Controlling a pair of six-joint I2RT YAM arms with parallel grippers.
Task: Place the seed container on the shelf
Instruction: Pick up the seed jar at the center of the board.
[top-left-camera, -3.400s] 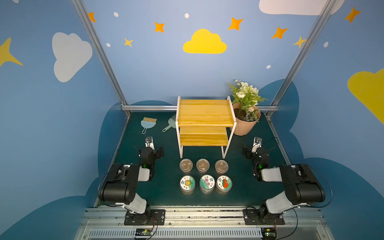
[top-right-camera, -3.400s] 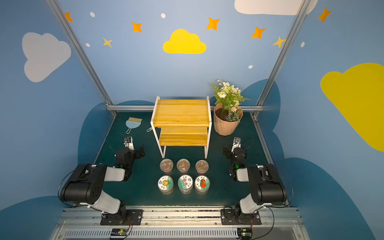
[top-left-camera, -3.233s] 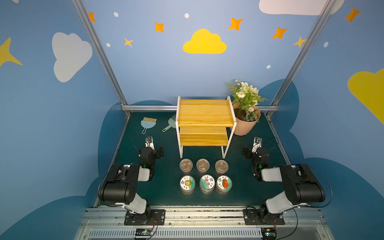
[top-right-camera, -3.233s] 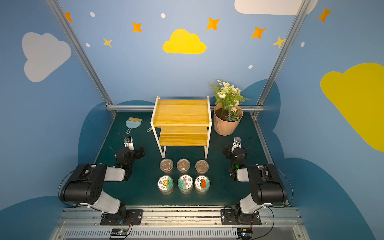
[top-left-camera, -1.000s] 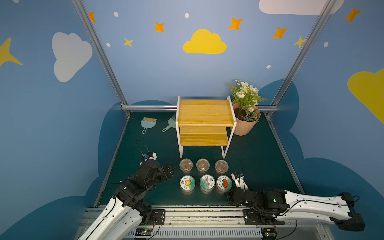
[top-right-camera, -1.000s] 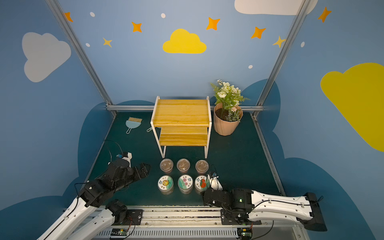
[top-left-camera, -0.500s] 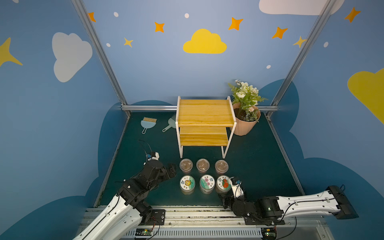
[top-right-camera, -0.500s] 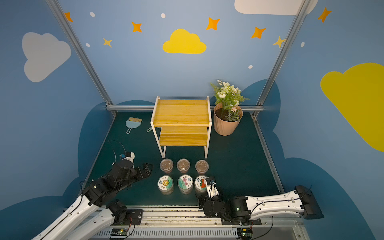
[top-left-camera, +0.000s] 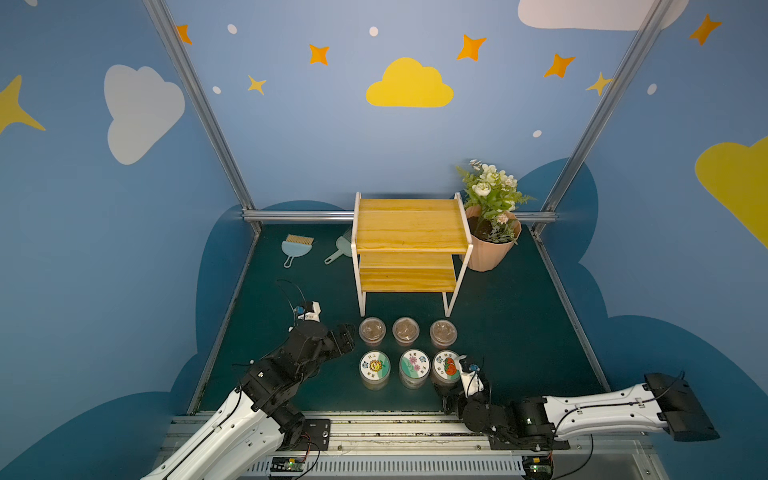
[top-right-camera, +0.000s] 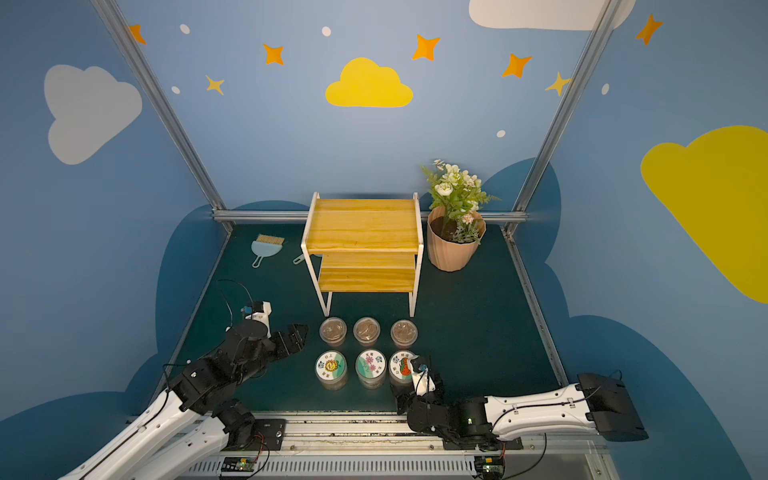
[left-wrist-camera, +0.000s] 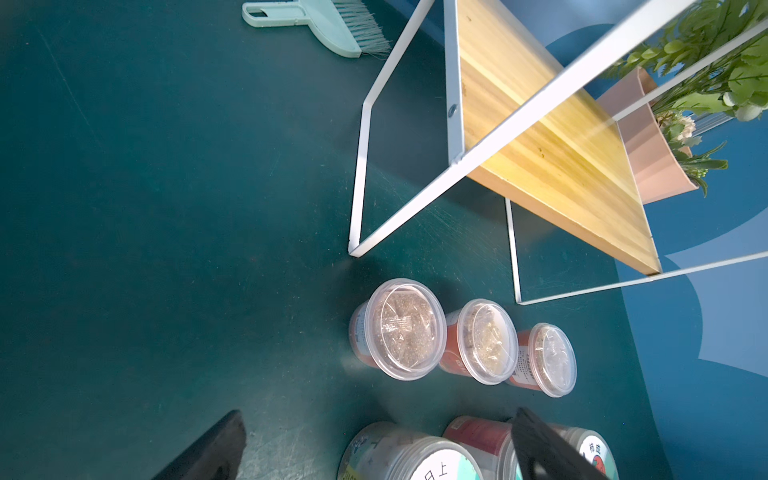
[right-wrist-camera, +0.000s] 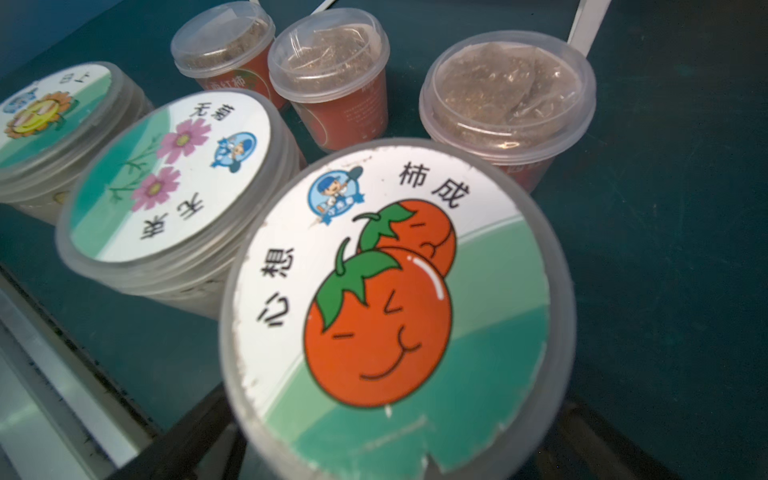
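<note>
- Since the right gripper (right-wrist-camera: 399, 415) has one finger (right-wrist-camera: 187, 440) on each side of the tomato-lid jar (top-left-camera: 445, 365), this jar is judged to be the seed container. The jaws stand wide apart and do not appear to press on the jar wall, so nothing is gripped.
- Position: the tomato-lid jar stands upright on the desk (top-left-camera: 519, 332) with its long axis vertical and its lid up. It is at the right end of the front row of labelled jars (top-left-camera: 414, 365).
- Direction: from the right gripper, the jar lies straight ahead between the fingers. The arm reaches in low from the front edge of the desk.
- Destination: the shelf (top-left-camera: 409, 232) stands farther back, beyond the back row of clear-lid cups (top-left-camera: 406, 331). The right-end cup (top-left-camera: 443, 332) stands between the jar and the shelf's right front leg.
- Judgement: once the jaws close, the jar probably needs to be lifted clear of that cup before it travels to either yellow board.
- Arm choice: the left gripper (top-left-camera: 345, 337) is open and empty, near the left-end cup (top-left-camera: 372, 331) but apart from it. It is well away from the tomato-lid jar, so the right arm is the nearer one.
</note>
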